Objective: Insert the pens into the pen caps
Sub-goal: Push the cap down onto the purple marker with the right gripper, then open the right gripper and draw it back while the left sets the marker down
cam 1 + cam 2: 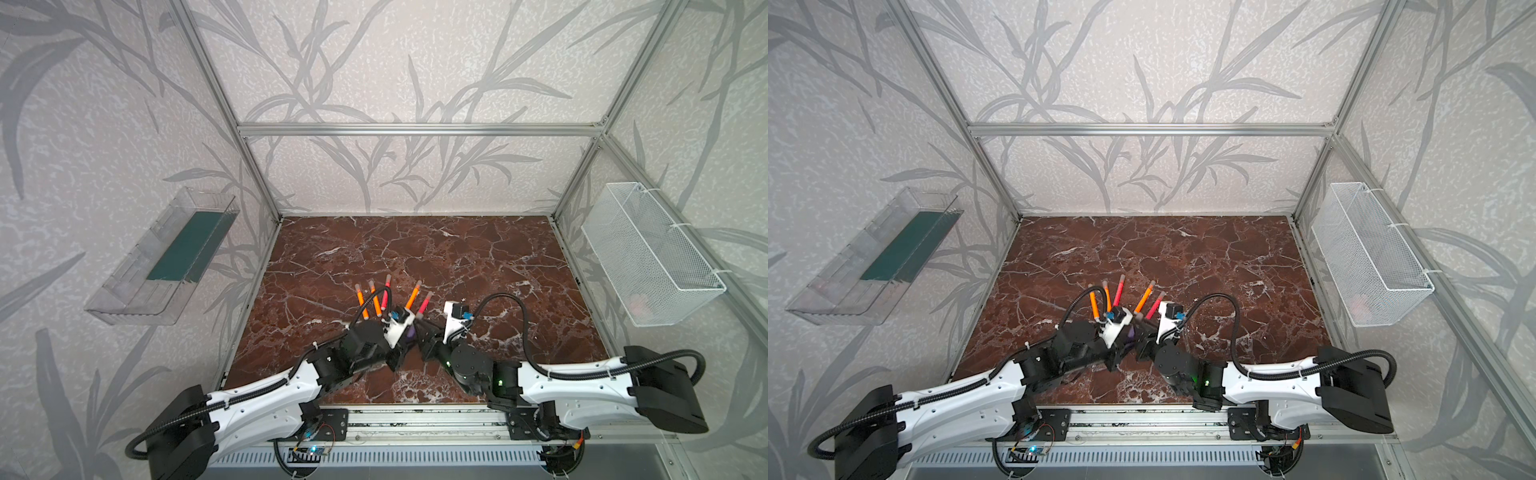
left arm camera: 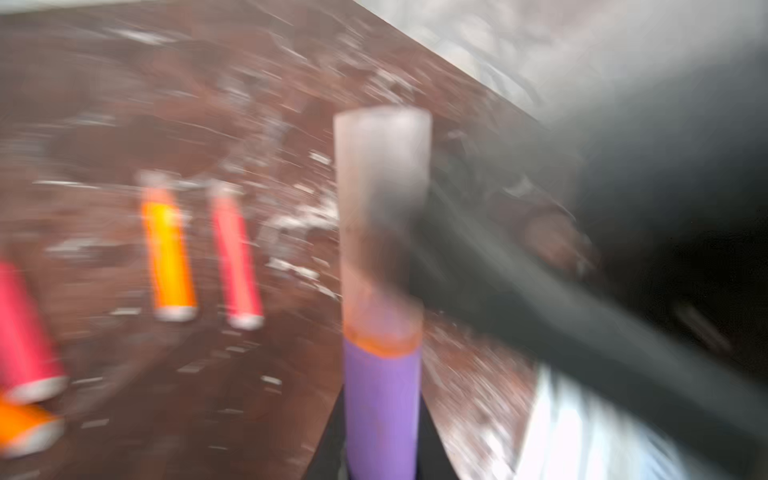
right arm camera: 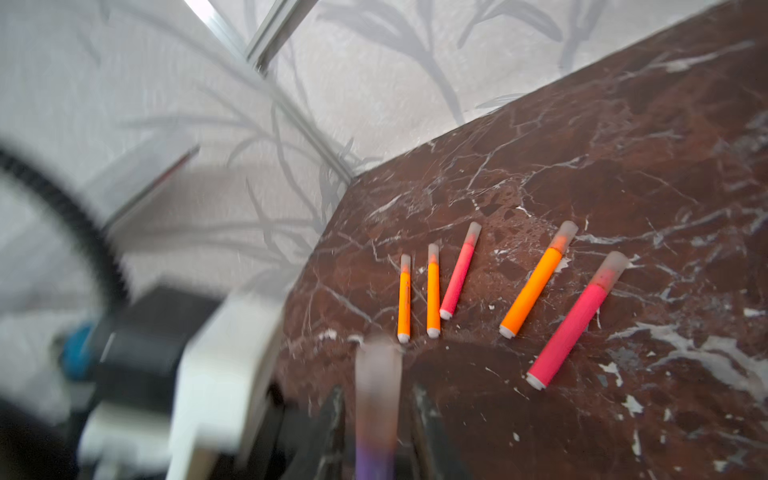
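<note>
Pens (image 3: 457, 274): five lie capped in a loose fan on the marble table (image 1: 457, 249), near its middle. The sixth, the purple pen (image 2: 380, 386), is held off the surface just in front of their white butt ends, with its cap (image 2: 380, 199) on.

Risks, as judged:
- Arms: both wrists crowd together over the near half of the table, almost touching. A skewed retreat by either could bump the other.
- Right gripper (image 3: 378, 395): jaws parted, a gap showing on each side of the cap, nothing gripped. If it backs off at an angle, one jaw may catch the cap and drag it loose or lever the pen.
- Left gripper (image 2: 380, 453): closed on the purple barrel. Much of the pen projects beyond the fingers, so a knock at the cap end could swivel it in the grip.
- Fan of pens: round barrels on smooth stone. Setting the purple one down close by could start them rolling.
- Cap seat: its stained mouth meets the barrel, but the wrist views are smeared, so I cannot tell whether it is pushed fully home. A half-seated cap may drop off.

Containers:
- Wire basket (image 1: 665, 266), right wall: a faint pinkish shape (image 1: 638, 306) near its bottom, too dim to identify.
- Clear tray (image 1: 137, 291), left wall: a dark green pad (image 1: 187, 245) along its floor, nothing else discernible.
</note>
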You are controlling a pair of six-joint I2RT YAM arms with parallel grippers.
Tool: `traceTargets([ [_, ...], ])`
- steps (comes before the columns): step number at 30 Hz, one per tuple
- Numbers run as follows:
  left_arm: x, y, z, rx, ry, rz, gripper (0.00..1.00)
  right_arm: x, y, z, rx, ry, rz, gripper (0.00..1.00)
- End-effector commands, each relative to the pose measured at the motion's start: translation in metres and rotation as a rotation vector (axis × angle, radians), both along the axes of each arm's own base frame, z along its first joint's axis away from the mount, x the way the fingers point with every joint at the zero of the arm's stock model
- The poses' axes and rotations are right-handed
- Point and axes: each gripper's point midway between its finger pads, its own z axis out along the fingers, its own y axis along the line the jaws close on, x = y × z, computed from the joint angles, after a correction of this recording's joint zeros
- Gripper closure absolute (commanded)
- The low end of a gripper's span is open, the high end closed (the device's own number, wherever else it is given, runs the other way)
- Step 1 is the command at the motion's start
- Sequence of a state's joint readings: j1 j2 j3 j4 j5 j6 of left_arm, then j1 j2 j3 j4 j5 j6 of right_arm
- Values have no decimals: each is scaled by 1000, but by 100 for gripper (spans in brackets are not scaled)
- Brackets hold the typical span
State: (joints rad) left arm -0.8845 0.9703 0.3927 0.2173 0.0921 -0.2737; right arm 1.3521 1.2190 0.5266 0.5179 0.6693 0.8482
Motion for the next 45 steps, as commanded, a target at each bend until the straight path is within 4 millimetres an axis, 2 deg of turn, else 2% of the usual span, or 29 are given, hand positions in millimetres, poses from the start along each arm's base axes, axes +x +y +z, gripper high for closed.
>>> traceTargets([
  [1, 34, 14, 13, -85, -9, 211, 100, 0, -23, -24, -189, 45, 35, 53],
  [4, 27, 14, -23, -38, 94, 205, 100, 19, -60, -15, -209, 38, -59, 38],
  [9, 19, 14, -63, 4, 208, 206, 100, 39, -116, 1, -257, 31, -180, 15],
  [13, 23, 18, -83, 44, 245, 257, 100, 52, -156, 9, -302, 47, -274, 6],
  [16, 26, 19, -94, 77, 274, 281, 100, 58, -176, 15, -355, 41, -336, 3],
  [24, 24, 20, -118, 136, 373, 321, 100, 73, -196, 24, -556, -75, -426, 1],
  [27, 22, 17, -128, 151, 413, 322, 100, 76, -195, 30, -563, -140, -423, 1],
  [35, 15, 20, -148, 175, 517, 362, 100, 77, -210, 50, -554, -204, -480, 1],
  [38, 13, 23, -150, 176, 531, 378, 89, 86, -215, 53, -564, -190, -513, 1],
  [41, 14, 33, -143, 176, 506, 414, 74, 98, -217, 57, -585, -186, -545, 1],
  [45, 20, 38, -116, 176, 442, 431, 48, 115, -228, 68, -610, -222, -613, 1],
])
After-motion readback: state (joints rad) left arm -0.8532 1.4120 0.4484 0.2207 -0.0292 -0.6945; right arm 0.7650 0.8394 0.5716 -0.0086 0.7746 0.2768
